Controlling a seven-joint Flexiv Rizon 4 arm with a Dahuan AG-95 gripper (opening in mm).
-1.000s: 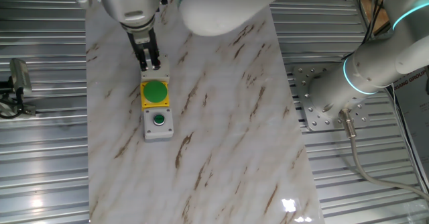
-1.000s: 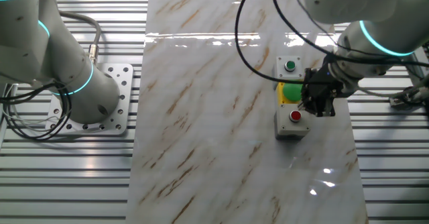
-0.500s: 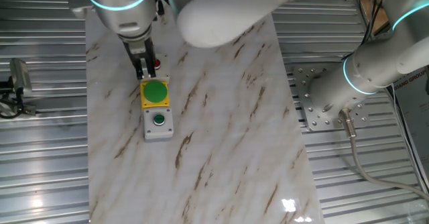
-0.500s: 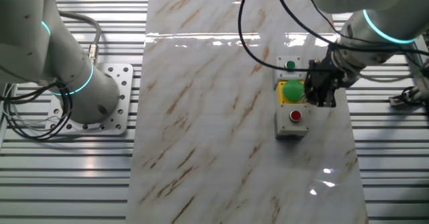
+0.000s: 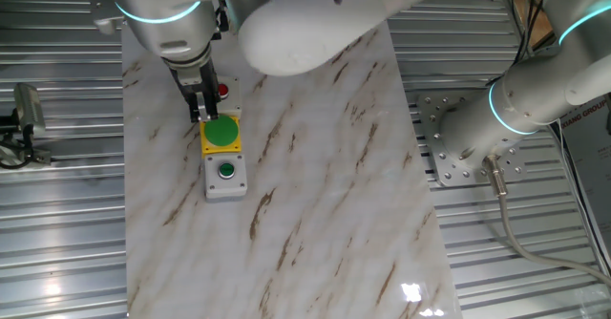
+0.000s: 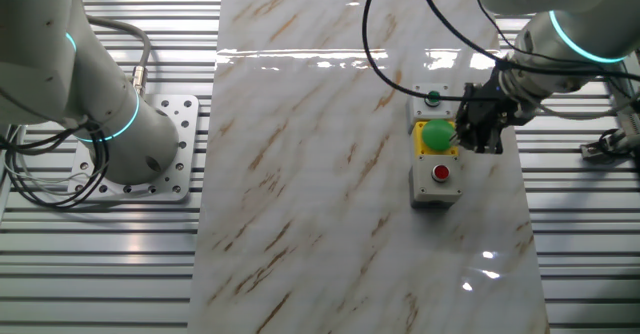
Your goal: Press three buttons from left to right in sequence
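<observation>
Fingers point straight down beside the large green button.

Three button boxes sit touching in a row on the worktop, near one long edge. The large-button box is in the middle, a small-button box on one side and another on the other. The gripper hangs beside the middle box. A second arm's base stands off the worktop, on the opposite side.
</observation>
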